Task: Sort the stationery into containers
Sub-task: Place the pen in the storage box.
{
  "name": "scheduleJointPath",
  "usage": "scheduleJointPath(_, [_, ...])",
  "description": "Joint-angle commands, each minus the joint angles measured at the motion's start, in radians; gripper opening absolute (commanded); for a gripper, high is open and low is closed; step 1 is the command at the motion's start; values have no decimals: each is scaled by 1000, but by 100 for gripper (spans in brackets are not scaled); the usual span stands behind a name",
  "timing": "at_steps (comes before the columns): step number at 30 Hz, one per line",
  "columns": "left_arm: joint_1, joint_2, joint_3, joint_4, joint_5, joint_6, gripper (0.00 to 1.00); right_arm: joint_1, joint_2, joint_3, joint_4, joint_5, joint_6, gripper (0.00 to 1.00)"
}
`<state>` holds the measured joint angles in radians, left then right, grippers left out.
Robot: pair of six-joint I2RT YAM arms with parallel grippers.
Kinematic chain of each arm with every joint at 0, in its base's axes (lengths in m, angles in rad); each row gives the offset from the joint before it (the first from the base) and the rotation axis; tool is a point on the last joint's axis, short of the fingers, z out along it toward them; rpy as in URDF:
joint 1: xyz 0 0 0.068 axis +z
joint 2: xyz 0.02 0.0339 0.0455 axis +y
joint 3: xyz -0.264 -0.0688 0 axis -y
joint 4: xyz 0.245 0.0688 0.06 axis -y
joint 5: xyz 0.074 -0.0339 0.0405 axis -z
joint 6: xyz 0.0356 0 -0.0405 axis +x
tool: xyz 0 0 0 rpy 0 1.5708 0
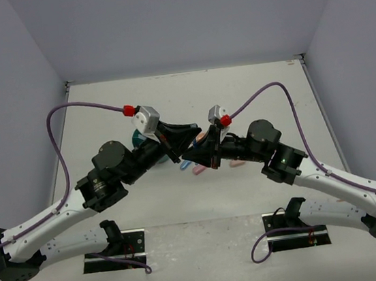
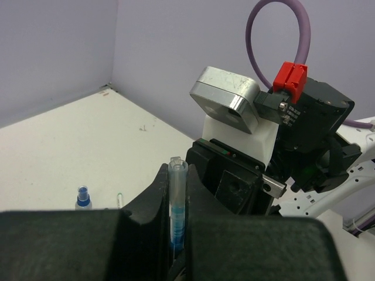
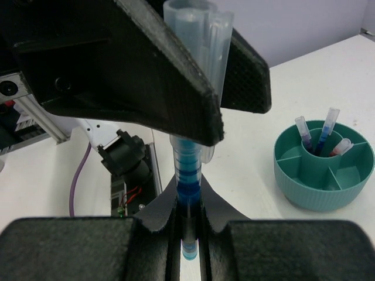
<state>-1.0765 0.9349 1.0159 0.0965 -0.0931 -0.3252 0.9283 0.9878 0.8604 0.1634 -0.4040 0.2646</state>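
A blue pen [image 3: 188,175] with a clear cap is held between both grippers above the table. My right gripper [image 3: 188,202] is shut on its lower barrel. My left gripper [image 2: 177,175] is shut on the capped end [image 2: 177,170]; its fingers [image 3: 176,76] cross the top of the right wrist view. In the top view the two grippers meet at mid-table [image 1: 180,158]. The round teal container [image 3: 304,193] stands on the table with three pens [image 3: 319,137] in its central cup. In the top view it is mostly hidden behind my left arm [image 1: 136,138].
A small blue-capped bottle [image 2: 82,198] and a thin white pen with a green tip [image 2: 119,200] lie on the table beyond my left gripper. Pink markers [image 1: 198,170] lie under the right arm. Purple cables loop above both wrists. Walls enclose the table.
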Motion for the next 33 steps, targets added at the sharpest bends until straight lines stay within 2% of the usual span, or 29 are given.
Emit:
scheduleJointPath(1, [12,0,-23,32,15,-10,0,-5,-27,41,27,33,-12,0])
scheduleJointPath(11, [13,-13,-112,61,74,-60,0,-4,-42,89,65,122,-9,0])
scheduleJointPath(13, [13,6,-152,66,127,-85,0,-8,-27,144,51,172,-19,0])
scheduleJointPath(16, [13,24,-234,96,131,-163,0,-21,12,254,12,208,-52,0])
scheduleJointPath(21, [1,36,-444,263,164,-280,0,-96,82,483,-39,194,-47,0])
scheduleJointPath(25, [-16,53,-513,320,208,-306,0,-152,140,586,-62,176,9,0])
scheduleJointPath(29, [-28,47,-504,296,208,-281,0,-157,160,506,-29,128,45,0])
scheduleJointPath(33, [-26,-26,-403,122,89,-205,0,-154,109,285,39,-42,40,0])
